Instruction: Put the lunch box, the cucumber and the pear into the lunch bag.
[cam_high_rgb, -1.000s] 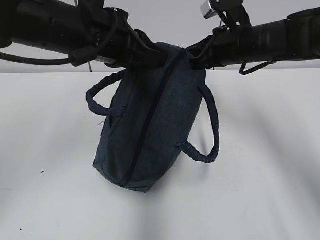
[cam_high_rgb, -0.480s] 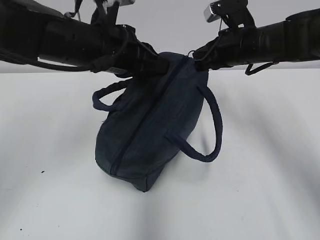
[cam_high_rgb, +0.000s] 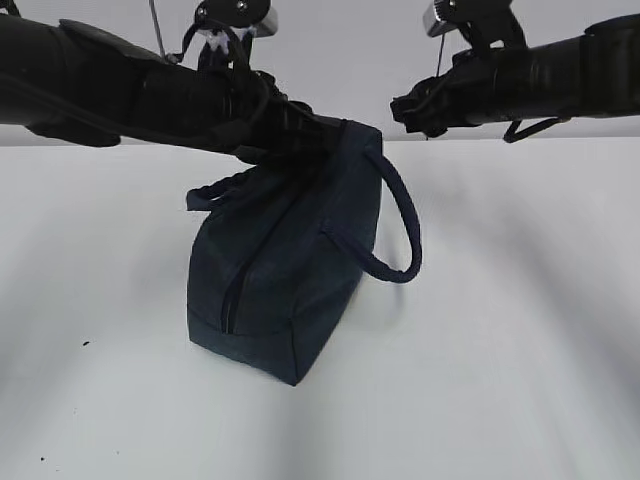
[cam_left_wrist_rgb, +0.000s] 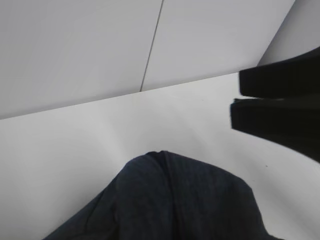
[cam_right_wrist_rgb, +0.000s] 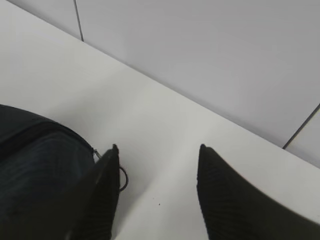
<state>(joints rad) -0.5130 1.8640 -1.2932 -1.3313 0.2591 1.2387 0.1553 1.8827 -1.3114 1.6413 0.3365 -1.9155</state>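
Exterior view: the lunch bag (cam_high_rgb: 285, 275) stands zipped on the worktop (cam_high_rgb: 520, 330), leaning under the left gripper (cam_high_rgb: 318, 135); the right gripper (cam_high_rgb: 405, 108) hangs clear. Left wrist view: its jaws' state cannot be told. Right wrist view: jaws spread, empty, by the ring pull (cam_right_wrist_rgb: 121, 177). Unsupported, the bag could topple.

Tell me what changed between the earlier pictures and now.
The right gripper has opened, let go of the lunch bag and pulled back to the right. The bag's far end sank and the bag now sits on the table. The left gripper remains against the bag's far end; the zipper stays closed.
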